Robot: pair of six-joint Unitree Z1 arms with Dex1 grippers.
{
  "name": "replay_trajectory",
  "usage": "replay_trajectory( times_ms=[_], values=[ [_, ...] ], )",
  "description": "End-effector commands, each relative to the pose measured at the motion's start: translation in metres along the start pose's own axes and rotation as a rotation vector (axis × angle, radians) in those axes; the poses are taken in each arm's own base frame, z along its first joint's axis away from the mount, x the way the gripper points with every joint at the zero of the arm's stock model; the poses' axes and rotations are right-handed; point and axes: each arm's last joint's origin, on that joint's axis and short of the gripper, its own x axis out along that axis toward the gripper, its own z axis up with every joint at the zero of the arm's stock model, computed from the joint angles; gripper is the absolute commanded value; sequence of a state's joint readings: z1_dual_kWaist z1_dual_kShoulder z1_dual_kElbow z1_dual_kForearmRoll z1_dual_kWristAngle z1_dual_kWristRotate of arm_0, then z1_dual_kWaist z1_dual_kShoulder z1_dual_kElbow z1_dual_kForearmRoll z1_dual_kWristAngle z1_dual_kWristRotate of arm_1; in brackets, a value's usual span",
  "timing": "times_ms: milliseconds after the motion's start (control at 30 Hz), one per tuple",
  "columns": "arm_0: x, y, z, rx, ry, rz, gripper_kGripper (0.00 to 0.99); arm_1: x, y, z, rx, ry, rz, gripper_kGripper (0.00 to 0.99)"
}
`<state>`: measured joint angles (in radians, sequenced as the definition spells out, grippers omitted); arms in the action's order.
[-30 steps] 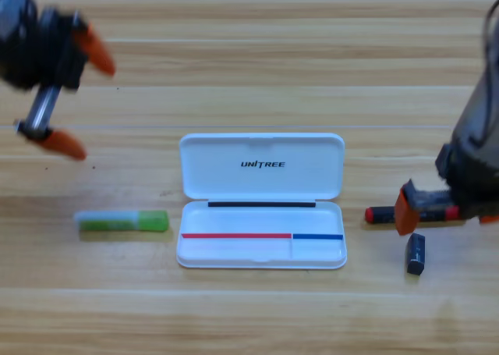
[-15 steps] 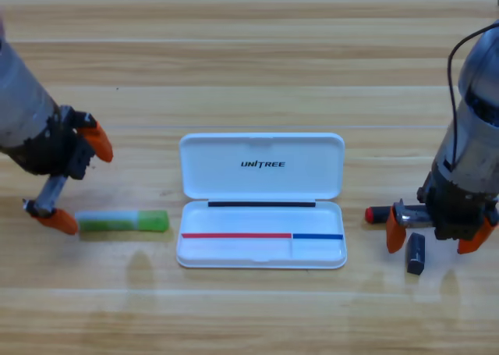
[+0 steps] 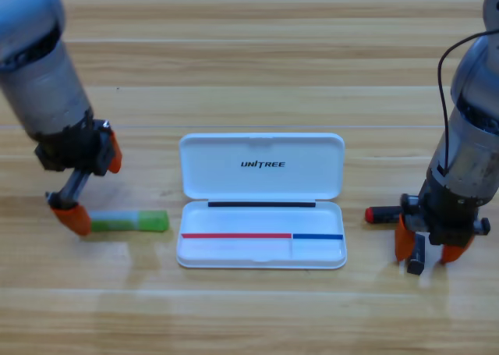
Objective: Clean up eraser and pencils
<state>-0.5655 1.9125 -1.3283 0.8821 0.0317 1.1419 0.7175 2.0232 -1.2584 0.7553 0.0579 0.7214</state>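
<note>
Right pincer (image 3: pixel 425 250): it points down at the right side of the worktop, with one orange jaw on each side of the eraser; the jaws stand narrowly apart, and I cannot tell if they already press on the block
Eraser (image 3: pixel 416 253): one, a short dark block, lying on the wood between the two jaws of the right pincer, well to the right of the case
Black pencil (image 3: pixel 382 214): one, only its red end and a short black part show, to the left of the right pincer; the rest is hidden under the arm; it lies just right of the case tray, apart from it
Left pincer (image 3: pixel 95 187): it is at the left side of the worktop, jaws spread wide; the lower jaw is at the pale left end of the green pencil, the upper jaw is above it, away from the stick
Green pencil (image 3: pixel 129 221): one, lying flat and about level, just left of the case, not touching it
Pencils counted: two, one on each side of the case, both outside it
White case (image 3: pixel 261 253): one, open, in the middle of the worktop, lid laid back toward the top, tray toward the bottom
Worktop (image 3: pixel 249 58): light wooden boards
</note>
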Motion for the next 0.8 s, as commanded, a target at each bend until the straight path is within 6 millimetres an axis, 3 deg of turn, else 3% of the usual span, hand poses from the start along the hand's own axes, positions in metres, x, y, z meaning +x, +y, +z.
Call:
replay_trajectory(
  times_ms=[33,100,133,267,367,467,533,667,800],
  values=[
    [0.027,0.021,-0.013,-0.063,0.041,-0.079,0.971,0.029,-0.004,0.007,-0.002,0.069,-0.011,0.173],
    [0.028,0.023,-0.015,-0.072,0.042,-0.081,0.973,0.03,-0.004,0.008,-0.012,0.065,-0.018,0.02],
    [0.028,0.023,-0.017,-0.077,0.043,-0.081,0.973,0.031,-0.004,0.009,-0.017,0.059,-0.028,0.0],
    [0.027,0.026,-0.021,-0.091,0.041,-0.075,0.977,0.027,-0.004,0.012,-0.105,0.032,-0.058,0.0],
    [0.027,0.027,-0.021,-0.1,0.04,-0.076,0.977,-0.002,-0.004,0.01,-0.279,-0.023,-0.099,0.0],
    [0.033,0.029,-0.02,-0.106,0.035,-0.09,0.979,-0.038,0.0,-0.007,-0.626,-0.091,-0.168,0.0],
    [0.037,0.03,-0.019,-0.11,0.025,-0.099,0.979,-0.051,0.002,-0.015,-0.802,-0.121,-0.209,0.0],
    [0.043,0.032,-0.017,-0.124,0.016,-0.101,0.98,-0.059,0.007,-0.024,-1.167,-0.108,-0.224,0.0],
    [0.049,0.032,-0.017,-0.163,0.01,-0.103,0.986,-0.058,0.026,-0.033,-1.373,-0.09,-0.115,0.0]
  ],
)
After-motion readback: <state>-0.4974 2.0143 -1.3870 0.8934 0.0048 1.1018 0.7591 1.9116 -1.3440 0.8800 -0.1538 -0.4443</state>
